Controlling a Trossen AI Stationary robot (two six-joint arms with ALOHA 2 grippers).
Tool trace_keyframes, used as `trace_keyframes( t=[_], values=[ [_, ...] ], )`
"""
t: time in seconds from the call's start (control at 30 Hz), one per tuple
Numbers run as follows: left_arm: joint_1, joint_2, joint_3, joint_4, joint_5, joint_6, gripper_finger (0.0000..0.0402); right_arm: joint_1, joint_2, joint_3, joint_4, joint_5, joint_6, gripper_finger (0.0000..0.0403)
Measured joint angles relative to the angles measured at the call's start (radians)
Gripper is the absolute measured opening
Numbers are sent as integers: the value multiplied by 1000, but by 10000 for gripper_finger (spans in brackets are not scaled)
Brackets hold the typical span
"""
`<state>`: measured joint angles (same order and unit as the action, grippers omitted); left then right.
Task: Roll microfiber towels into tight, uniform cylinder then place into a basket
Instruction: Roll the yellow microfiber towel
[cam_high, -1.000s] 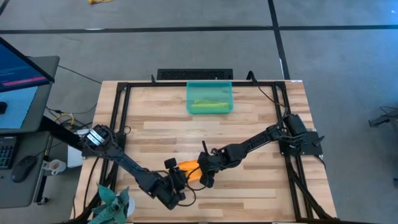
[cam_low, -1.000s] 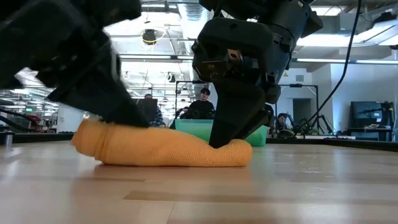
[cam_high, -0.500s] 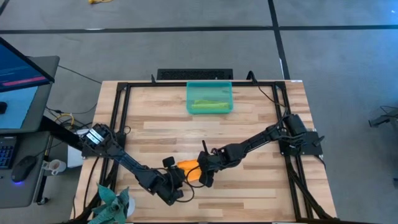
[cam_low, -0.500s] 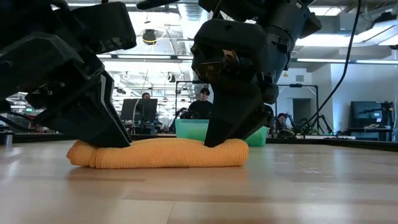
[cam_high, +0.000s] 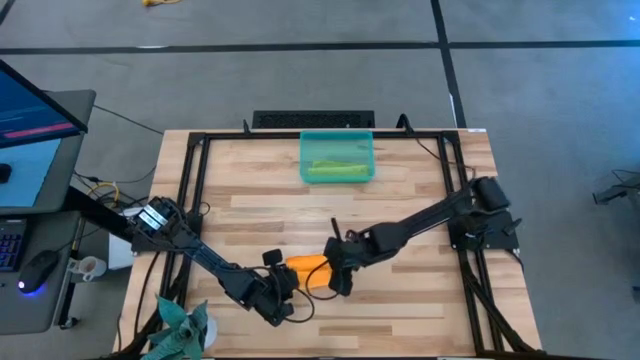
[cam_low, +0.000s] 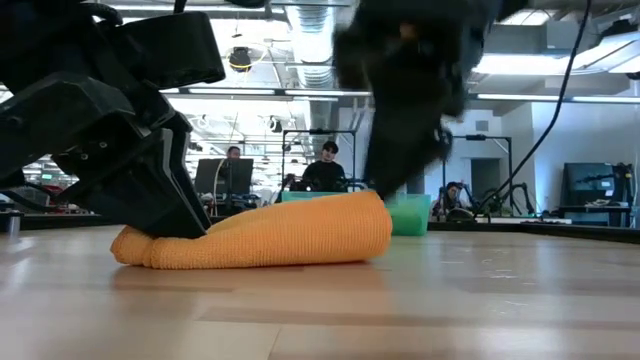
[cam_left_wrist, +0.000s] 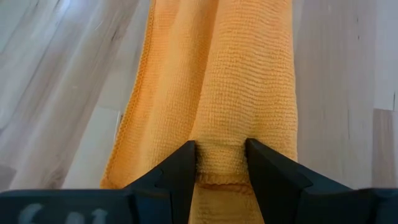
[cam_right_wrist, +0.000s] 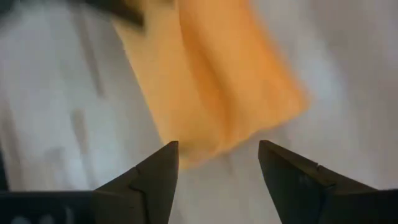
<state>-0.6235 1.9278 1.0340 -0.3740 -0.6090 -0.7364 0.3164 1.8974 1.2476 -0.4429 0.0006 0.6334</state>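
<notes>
The orange towel (cam_high: 306, 269) lies rolled into a short thick cylinder on the table's near middle; in the low view the roll (cam_low: 270, 235) rests along its length on the wood. My left gripper (cam_left_wrist: 221, 155) is shut on its left end. My right gripper (cam_right_wrist: 217, 163) hovers open just above and beyond the roll's right end (cam_low: 375, 215), touching nothing. The teal basket (cam_high: 308, 150) stands at the far middle with the lime green towel (cam_high: 336, 171) rolled inside it. My left gripper pinches the orange roll's left end (cam_left_wrist: 221, 168) between its two fingers (cam_left_wrist: 181, 169). It comes slanting down from the middle of the table's left side, fingers pointing along the roll. The cloth bunches between the fingers. The roll lies on the table.
A dark teal spiky plant-like thing (cam_high: 180, 328) sits at the near left corner. Black frame rails (cam_high: 196, 160) run along the table's left, far and right sides. Bare wood lies between the roll and the basket. People sit in the room beyond the table.
My right gripper has opened, let go of the roll's right end and risen clear of it. That end has puffed up thicker. My left gripper has sunk and tipped a little, and the roll's left end now lies low on the table.
</notes>
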Motion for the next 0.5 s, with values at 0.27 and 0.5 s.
trace_keyframes(
  t=[0.27, 0.5],
  values=[
    [1, 1, 0, -1, 3, 21, 137, 124, -161, 3, -36, 306, -189, 245],
    [1, 2, 0, -1, 2, 22, 137, 249, -74, 2, 81, 425, -436, 244]
  ],
)
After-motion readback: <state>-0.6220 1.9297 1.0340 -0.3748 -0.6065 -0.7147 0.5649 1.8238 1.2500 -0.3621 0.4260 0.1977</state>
